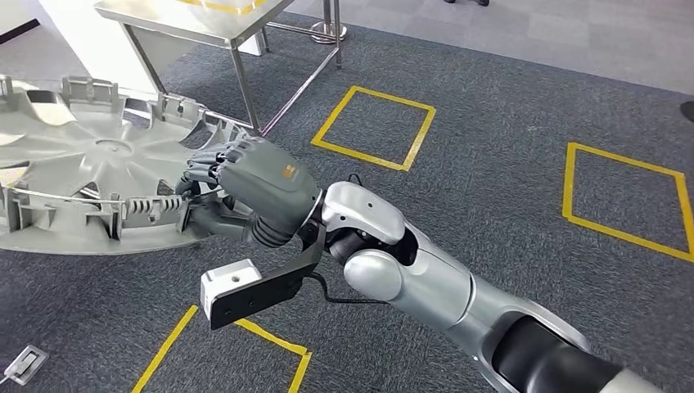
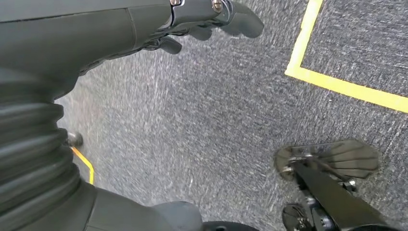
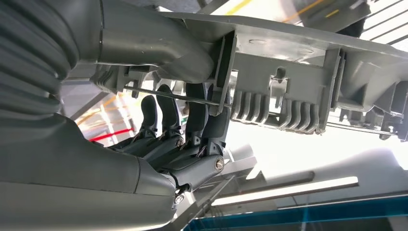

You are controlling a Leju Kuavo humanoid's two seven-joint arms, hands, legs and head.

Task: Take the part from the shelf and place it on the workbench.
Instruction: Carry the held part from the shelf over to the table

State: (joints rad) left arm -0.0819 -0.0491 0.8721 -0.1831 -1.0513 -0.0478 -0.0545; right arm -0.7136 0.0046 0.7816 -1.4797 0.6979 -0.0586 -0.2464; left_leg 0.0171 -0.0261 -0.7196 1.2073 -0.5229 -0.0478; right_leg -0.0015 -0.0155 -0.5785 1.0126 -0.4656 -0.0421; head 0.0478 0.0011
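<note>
The big grey part (image 1: 74, 164) runs off the left edge. The right hand (image 1: 258, 184) hides some of its rim. The carpet (image 2: 192, 120) looks blurry, maybe from moving.

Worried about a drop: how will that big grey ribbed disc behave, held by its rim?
The grey disc looks like thin moulded plastic, so probably light and fairly stiff. The right hand grips one edge only, so it may sag or twist. Its clips look breakable.
</note>
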